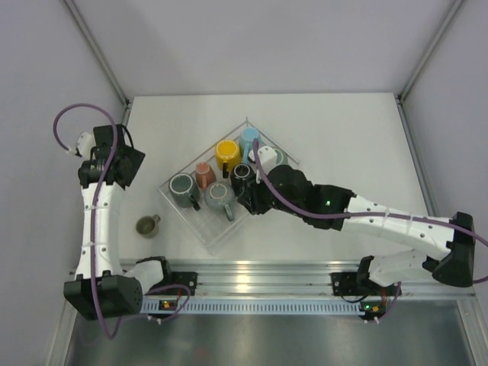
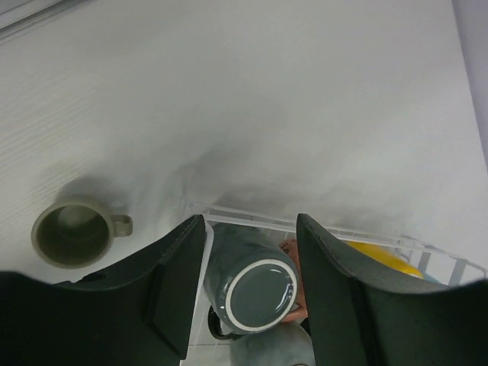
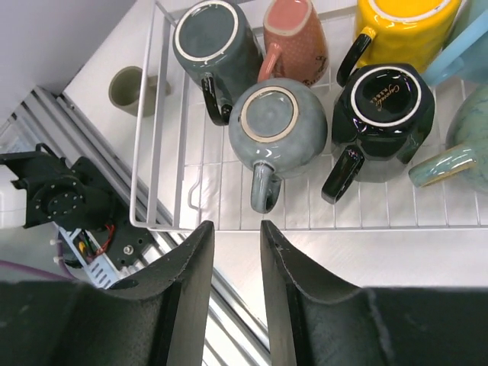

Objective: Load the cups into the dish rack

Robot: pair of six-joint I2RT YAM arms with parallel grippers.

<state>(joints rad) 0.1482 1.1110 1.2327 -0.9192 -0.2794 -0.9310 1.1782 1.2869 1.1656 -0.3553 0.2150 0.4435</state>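
The dish rack [image 1: 229, 232] stands mid-table and holds several upturned cups: dark grey-green [image 3: 210, 34], salmon [image 3: 293, 30], yellow [image 3: 400, 23], grey-blue [image 3: 278, 126], black [image 3: 385, 103], light blue [image 3: 469, 46] and pale teal [image 3: 473, 145]. A small olive cup [image 1: 147, 225] stands upright on the table left of the rack. My left gripper [image 2: 250, 229] hangs open high over the rack's left corner, with the dark grey-green cup [image 2: 255, 293] far below between its fingers. My right gripper [image 3: 236, 229] hovers over the rack's near edge, slightly open and empty.
An aluminium rail [image 1: 259, 271] with both arm bases runs along the near table edge. The left arm's base [image 3: 61, 202] lies close to the rack's near corner. Enclosure walls and frame posts border the table on the left, right and back.
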